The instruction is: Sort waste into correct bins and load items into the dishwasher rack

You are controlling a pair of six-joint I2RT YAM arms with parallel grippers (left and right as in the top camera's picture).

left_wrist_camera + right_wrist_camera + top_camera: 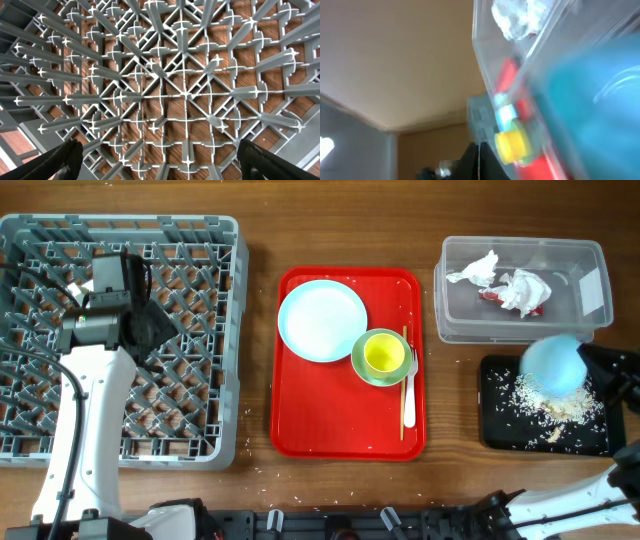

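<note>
Dishwasher rack (190,380) sits straight under the left jaws in the overhead view, one grey crate with no dishes in it. Out between the two arms, well away from either set of jaws, one red serving tray (340,420) carries one pale blue plate (322,320), one mint-green bowl (358,365) with one yellow cup (383,354) inside it, thin chopsticks (404,338) too fine to count, and one white fork (409,405). Over by the right jaws, one clear tub (590,290) holds two crumpled tissues (477,270) and one red wrapper (490,296). The right jaws are shut on nothing, a blurred blue dish (552,363) loose below them, above one black tray (500,430), where rice scraps (560,405) lie beneath them.

On to the left wrist, and here is what overhead hid: the left jaws are spread wide, nothing between them, only rack lattice (185,92) below and the wooden desk (240,60) showing through.

Right wrist now, all blur: the blue dish (590,115) fills the space to the right of the jaws, with the tub wall (490,60), one tissue (517,17) and the wrapper (507,72) beyond. The right fingertips themselves show at the bottom centre here.
</note>
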